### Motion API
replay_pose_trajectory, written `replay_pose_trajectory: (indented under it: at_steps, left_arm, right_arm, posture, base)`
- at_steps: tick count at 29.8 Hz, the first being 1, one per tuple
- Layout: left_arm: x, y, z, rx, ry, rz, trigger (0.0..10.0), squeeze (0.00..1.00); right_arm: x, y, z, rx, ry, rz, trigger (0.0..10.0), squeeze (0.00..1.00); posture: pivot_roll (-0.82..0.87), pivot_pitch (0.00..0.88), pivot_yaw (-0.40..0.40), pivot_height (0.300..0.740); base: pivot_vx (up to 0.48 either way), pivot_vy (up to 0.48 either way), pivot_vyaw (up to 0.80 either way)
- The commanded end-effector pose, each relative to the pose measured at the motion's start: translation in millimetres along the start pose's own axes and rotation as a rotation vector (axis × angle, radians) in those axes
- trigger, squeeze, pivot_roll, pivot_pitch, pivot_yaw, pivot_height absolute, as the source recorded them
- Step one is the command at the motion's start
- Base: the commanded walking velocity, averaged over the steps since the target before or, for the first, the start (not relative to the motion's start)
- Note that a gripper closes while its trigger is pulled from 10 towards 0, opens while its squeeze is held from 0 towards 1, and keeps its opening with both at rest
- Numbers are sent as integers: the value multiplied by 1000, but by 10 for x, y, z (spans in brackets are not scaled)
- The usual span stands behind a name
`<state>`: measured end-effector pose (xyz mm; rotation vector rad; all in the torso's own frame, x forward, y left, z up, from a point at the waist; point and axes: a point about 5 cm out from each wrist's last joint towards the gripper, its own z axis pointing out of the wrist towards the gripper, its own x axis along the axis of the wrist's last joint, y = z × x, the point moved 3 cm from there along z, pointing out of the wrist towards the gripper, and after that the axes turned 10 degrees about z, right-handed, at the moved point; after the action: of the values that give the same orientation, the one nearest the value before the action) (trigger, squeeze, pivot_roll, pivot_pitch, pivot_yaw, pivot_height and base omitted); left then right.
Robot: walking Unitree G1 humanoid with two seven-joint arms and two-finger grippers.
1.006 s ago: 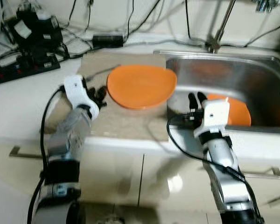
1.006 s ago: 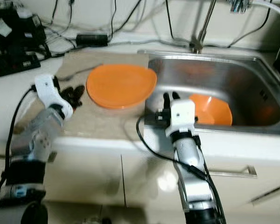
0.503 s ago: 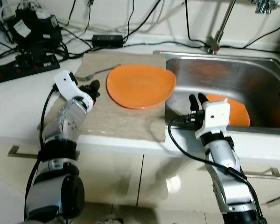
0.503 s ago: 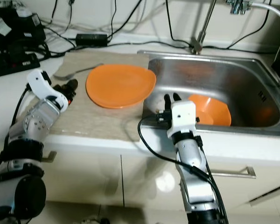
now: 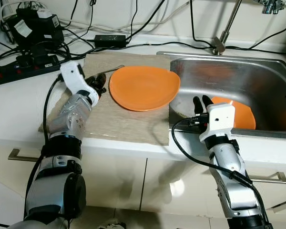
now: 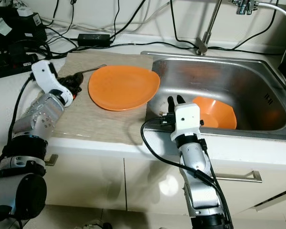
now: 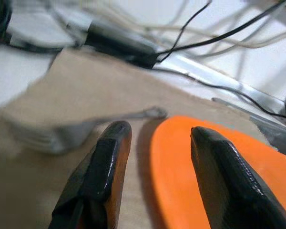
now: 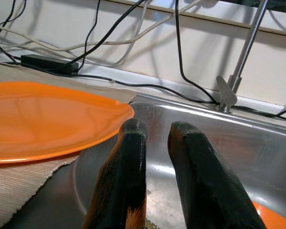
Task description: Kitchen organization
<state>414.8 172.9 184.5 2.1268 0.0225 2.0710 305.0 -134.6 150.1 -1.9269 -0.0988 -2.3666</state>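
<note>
An orange plate [image 5: 144,88] lies on a beige mat [image 5: 124,121], its right rim hanging over the sink. Beside its far left edge lies a metal fork [image 5: 110,71]. My left gripper [image 5: 99,82] is open just above the mat at the plate's left rim; in the left wrist view the plate edge [image 7: 200,162] sits between its fingers and the fork [image 7: 128,116] lies just ahead. An orange bowl [image 5: 240,114] rests in the steel sink [image 5: 257,76]. My right gripper [image 5: 201,102] is open and empty at the sink's front left corner, next to the bowl.
A power strip [image 5: 24,64], a black device [image 5: 33,28], an adapter [image 5: 109,41] and many cables crowd the counter's back left. The faucet [image 5: 226,28] rises behind the sink. Cabinet doors with a handle [image 5: 19,155] lie below the counter edge.
My left gripper has swung away from me along the mat, ending at the plate's left rim close to the fork. The right arm, plate and bowl have stayed put.
</note>
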Motion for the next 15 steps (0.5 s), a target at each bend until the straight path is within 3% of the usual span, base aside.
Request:
replay_pose_trajectory:
  at_steps: [1, 3, 9, 10, 11, 12, 13, 15]
  left_arm:
    - [-11, 36, -16, -4, 6, 73, 10000, 0]
    - [44, 72, -13, -21, 34, 165, 10000, 0]
    - [131, 128, 20, -59, 52, 215, 10000, 0]
    - [145, 145, 38, -70, 52, 224, 4824, 0]
    - [145, 145, 38, -70, 52, 224, 4824, 0]
    - [157, 151, 39, -74, 60, 225, 3059, 0]
    - [184, 158, 44, -80, 72, 221, 0, 0]
    - [245, 172, 67, -89, 90, 229, 0, 0]
  right_arm:
    - [-10, 3, -19, 3, -1, -7, 10000, 0]
    - [-14, -5, -17, 5, -2, -6, 10000, 0]
    - [-23, -23, -9, 8, -2, -2, 10000, 0]
    - [-27, -32, -5, 9, -2, -1, 10000, 0]
    - [-27, -32, -5, 9, -2, -1, 10000, 0]
    - [-28, -35, -4, 9, -2, -1, 10000, 0]
    - [-29, -37, -4, 9, -2, 0, 10000, 0]
    - [-30, -42, -3, 8, -1, 2, 10000, 0]
  posture:
    - [-48, 0, -13, 740]
    - [-44, 0, -13, 740]
    - [-39, 0, -10, 740]
    - [-39, 0, -7, 740]
    - [-39, 0, -7, 740]
    - [-39, 0, -5, 740]
    - [-40, 0, -4, 740]
    - [-42, 0, -1, 740]
  base:
    - [0, 0, 0]
    - [0, 0, 0]
    - [0, 0, 0]
    - [0, 0, 0]
    - [0, 0, 0]
    - [0, 0, 0]
    - [0, 0, 0]
    - [0, 0, 0]
